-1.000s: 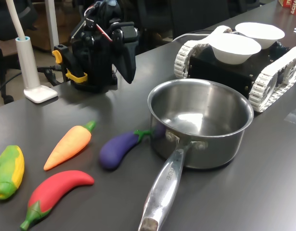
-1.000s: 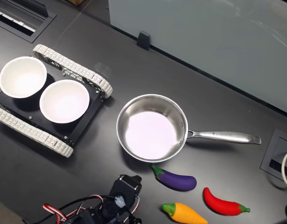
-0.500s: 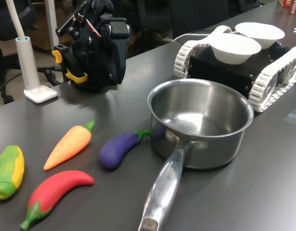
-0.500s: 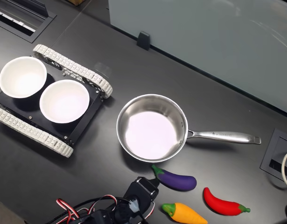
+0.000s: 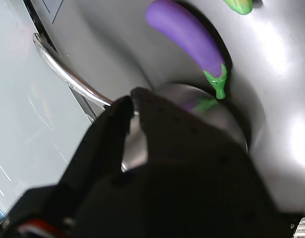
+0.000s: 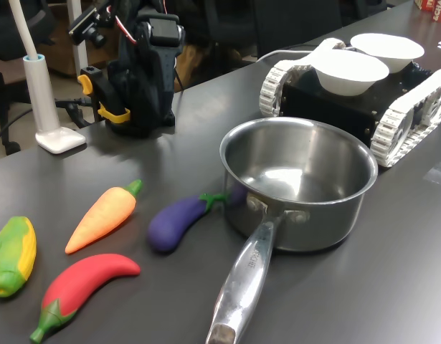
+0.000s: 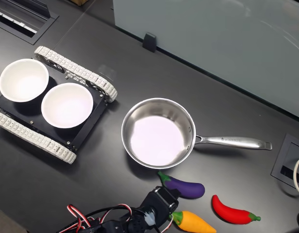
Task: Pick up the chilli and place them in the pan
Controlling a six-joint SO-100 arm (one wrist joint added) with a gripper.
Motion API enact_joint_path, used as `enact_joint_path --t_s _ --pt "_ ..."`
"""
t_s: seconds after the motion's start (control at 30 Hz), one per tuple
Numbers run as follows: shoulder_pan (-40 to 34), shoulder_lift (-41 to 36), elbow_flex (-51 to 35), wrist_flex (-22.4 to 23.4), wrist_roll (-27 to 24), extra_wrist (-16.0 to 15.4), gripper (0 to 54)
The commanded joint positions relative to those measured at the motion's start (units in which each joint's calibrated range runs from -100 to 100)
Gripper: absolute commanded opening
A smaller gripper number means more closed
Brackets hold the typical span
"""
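While empty, the steel pan (image 6: 299, 183) sits beside the purple eggplant (image 6: 80, 285).

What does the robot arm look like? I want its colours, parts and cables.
The arm is built of matte black plastic blocks. Red, white and black wires loop loosely over it in both exterior views. A yellow clamp sits at its base in the first exterior view. In the wrist view the hand shows as two black fingers, the broader one dotted with small holes.
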Motion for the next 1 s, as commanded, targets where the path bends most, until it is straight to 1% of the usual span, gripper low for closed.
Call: enact_joint_path --t_s 0.0,0.17,0.47,0.73,0.97 --pt "1.57 3.13 -8.29 -3.05 0.39 0.7 1.8" --pt "2.61 7.18 -12.38 -3.22 0.34 0.7 1.8" --pt "3.98 10.8 -15.74 -3.98 0.98 0.7 2.7" --pt "5.82 14.43 -17.28 -6.54 1.95 0.7 3.9" --pt "7.54 18.99 -21.28 -7.22 2.25 0.7 9.3"
